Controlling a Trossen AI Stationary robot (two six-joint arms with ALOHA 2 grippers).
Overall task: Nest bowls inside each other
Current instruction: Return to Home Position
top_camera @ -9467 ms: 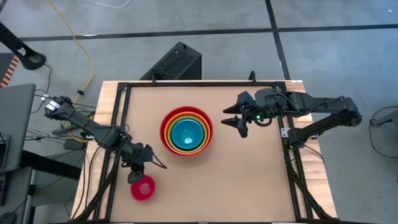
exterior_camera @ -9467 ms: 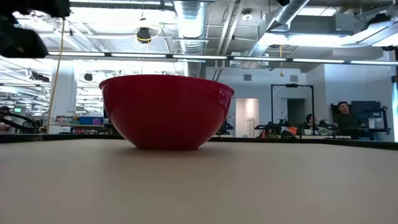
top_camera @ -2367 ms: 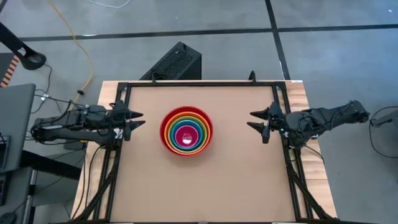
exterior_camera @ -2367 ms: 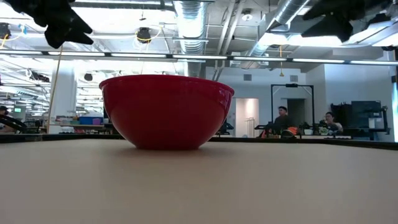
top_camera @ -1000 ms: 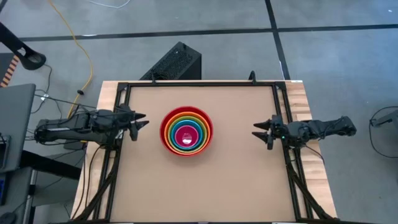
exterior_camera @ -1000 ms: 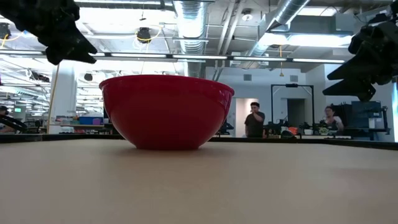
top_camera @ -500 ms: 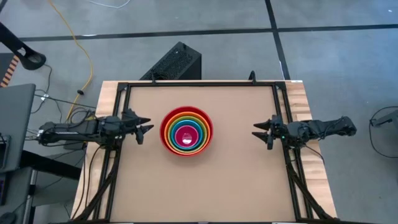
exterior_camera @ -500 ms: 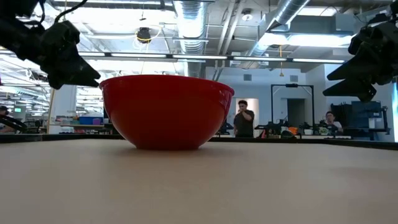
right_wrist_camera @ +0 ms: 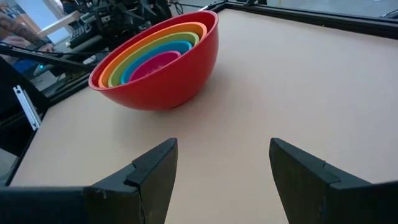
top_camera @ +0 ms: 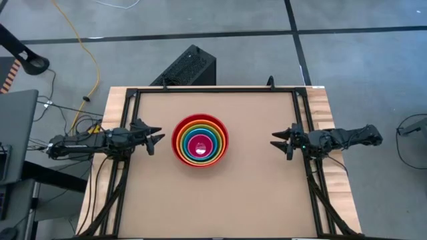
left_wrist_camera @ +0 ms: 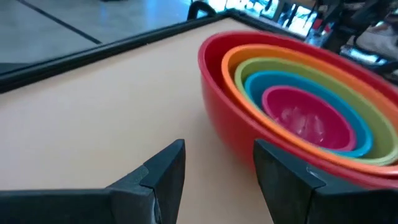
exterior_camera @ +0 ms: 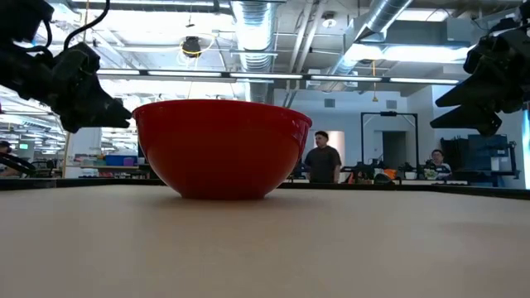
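A stack of nested bowls stands by its base on the table's middle: a large red bowl outside, then orange, green and blue ones, with a pink bowl innermost. My left gripper hovers open at the table's left edge, pointing at the stack, a little short of the red bowl's wall. My right gripper hovers open at the table's right edge, its fingers empty and well clear of the stack.
A black frame rims the tan table. A black box sits on the floor beyond the far edge. Bare tabletop lies all around the stack. People stand in the room behind.
My left gripper has moved sideways at about the same height to the table's left edge, staying open. The pink bowl has gone from beside my left gripper into the stack, and my right gripper has sunk and moved to the table's right edge.
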